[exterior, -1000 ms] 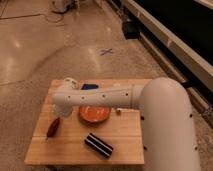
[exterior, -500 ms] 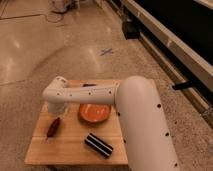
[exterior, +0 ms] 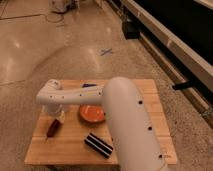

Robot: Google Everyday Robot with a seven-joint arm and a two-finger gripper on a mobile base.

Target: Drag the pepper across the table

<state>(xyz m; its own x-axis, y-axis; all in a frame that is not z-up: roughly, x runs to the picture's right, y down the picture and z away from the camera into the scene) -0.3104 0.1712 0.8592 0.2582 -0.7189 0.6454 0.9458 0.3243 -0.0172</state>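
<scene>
Currently, I am holding my gripper (exterior: 57, 115) low over the table (exterior: 67, 149), just to the left of the orange bowl (exterior: 90, 114), with my arm (exterior: 80, 95) reaching in from the bowl's right. I cannot tell from this view whether the gripper is apart or together. The pepper (exterior: 52, 128) is lying flat on the wood, left of the bowl and slightly nearer the camera. It is sitting just in front of the gripper, and contact between the two cannot be confirmed. I am judging the pepper to be light, slightly soft and smooth-skinned, so it is likely to roll or slip aside under a sideways push. I am recommending contact at the thick middle of its body, not at the thin stem or the tapered tip, with gentle downward pressure. A dark striped block (exterior: 98, 145) is lying in front of the bowl, apart from the pepper.
</scene>
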